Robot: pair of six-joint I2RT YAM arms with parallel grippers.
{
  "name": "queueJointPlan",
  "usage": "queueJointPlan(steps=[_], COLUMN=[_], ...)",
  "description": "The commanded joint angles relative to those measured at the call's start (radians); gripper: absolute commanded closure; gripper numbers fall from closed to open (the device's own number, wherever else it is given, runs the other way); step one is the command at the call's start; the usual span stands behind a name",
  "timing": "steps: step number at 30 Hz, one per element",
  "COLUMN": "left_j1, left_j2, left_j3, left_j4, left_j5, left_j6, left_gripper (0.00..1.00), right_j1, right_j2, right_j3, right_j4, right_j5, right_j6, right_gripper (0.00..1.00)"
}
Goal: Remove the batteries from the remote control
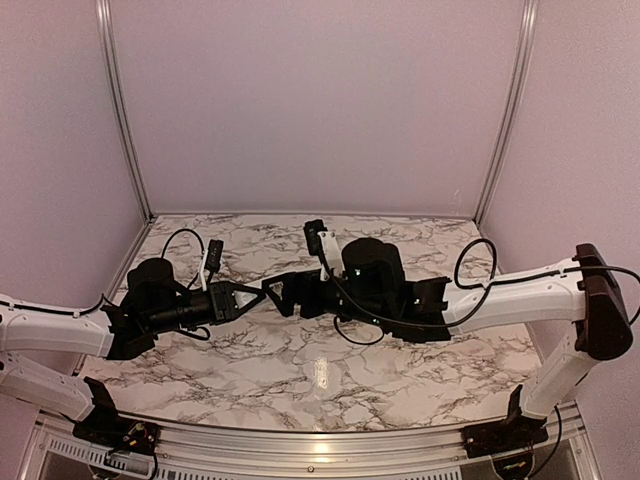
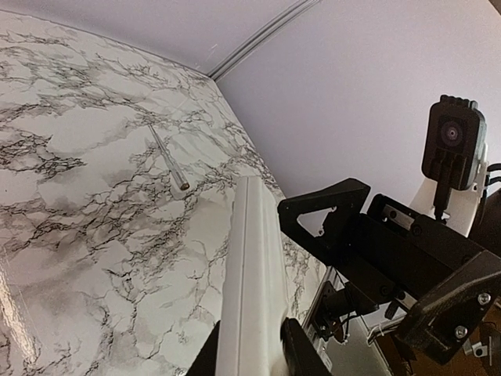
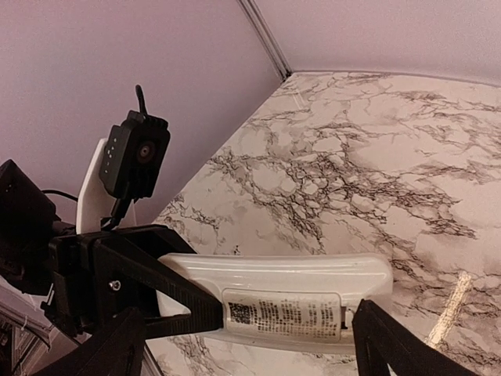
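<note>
My left gripper (image 2: 249,345) is shut on one end of the white remote control (image 2: 252,266) and holds it above the marble table. In the right wrist view the remote (image 3: 290,301) lies crosswise, its closed cover with a printed label (image 3: 283,315) facing the camera. A black finger of the left gripper (image 3: 168,288) clamps its left end. My right gripper (image 3: 250,352) is open, its fingers wide apart either side of the remote's labelled part. In the top view both grippers, left (image 1: 243,297) and right (image 1: 280,293), meet mid-table and hide the remote. No batteries show.
A thin grey rod (image 2: 169,158) lies on the marble table (image 1: 300,370) beyond the remote; it does not show in the right wrist view (image 3: 454,304). Lilac walls with metal corner rails (image 1: 120,110) enclose the table on three sides.
</note>
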Motion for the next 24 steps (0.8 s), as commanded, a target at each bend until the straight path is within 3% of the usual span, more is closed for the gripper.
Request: queueJointPlan(steps=[1,9,24], left_j1=[-0.011,-0.016,-0.019], left_j2=[-0.035,-0.038,-0.032], left_j3=[0.003,0.004,0.004], left_j4=[0.059,0.059,0.064], left_j5=[0.064,0.064,0.068], left_j6=[0.02,0.021,0.026], left_gripper=[1.0,1.0,1.0], right_j1=[0.003,0.005,0.005], right_j2=[0.05,0.086,0.11], right_j3=[0.042,0.06,0.058], right_j4=[-0.065,-0.068,-0.008], right_j5=[0.041,0.047,-0.082], right_j6=[0.007,0.027,0.038], right_gripper=[0.1,0.1,0.09])
